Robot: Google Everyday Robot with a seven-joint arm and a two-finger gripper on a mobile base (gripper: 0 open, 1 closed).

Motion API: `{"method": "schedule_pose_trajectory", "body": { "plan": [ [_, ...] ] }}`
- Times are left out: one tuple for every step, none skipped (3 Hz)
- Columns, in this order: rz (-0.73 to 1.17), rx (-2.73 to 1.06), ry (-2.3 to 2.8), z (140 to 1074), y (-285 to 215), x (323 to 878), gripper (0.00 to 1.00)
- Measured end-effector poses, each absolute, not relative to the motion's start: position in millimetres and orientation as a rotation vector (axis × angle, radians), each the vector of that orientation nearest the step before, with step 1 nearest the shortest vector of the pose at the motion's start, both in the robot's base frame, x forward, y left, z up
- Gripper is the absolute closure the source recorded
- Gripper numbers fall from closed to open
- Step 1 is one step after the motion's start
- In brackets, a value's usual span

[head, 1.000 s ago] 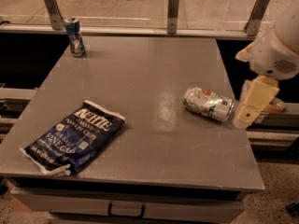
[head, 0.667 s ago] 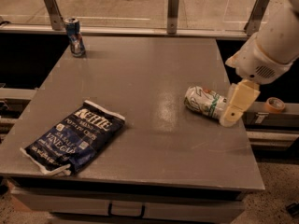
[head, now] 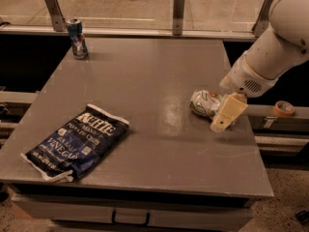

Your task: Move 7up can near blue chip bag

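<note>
The 7up can (head: 203, 103), silver-white with green markings, lies on its side at the right of the grey table (head: 145, 81). My gripper (head: 227, 112) hangs from the white arm at the can's right end, covering part of it. The blue chip bag (head: 77, 141), dark navy with white lettering, lies flat at the table's front left, far from the can.
A blue can with a red-white logo (head: 77, 37) stands upright at the table's back left corner. A roll of tape (head: 283, 108) sits on a ledge off the table's right edge. A rail with metal posts (head: 178, 6) runs behind the table.
My arm and gripper have moved left and down toward the can, now overlapping its right end. The can and the bag have not moved.
</note>
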State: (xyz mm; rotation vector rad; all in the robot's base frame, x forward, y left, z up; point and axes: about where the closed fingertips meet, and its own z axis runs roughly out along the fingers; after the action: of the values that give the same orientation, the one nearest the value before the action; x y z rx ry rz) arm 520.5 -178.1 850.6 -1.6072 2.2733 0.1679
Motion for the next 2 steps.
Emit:
{"method": "schedule_pose_trajectory", "body": {
  "plan": [
    [0.2, -1.576, 2.291, 848.0, -178.0, 519.7, 0.41],
    [0.194, -1.554, 2.247, 873.7, -178.2, 520.2, 0.65]
  ]
}}
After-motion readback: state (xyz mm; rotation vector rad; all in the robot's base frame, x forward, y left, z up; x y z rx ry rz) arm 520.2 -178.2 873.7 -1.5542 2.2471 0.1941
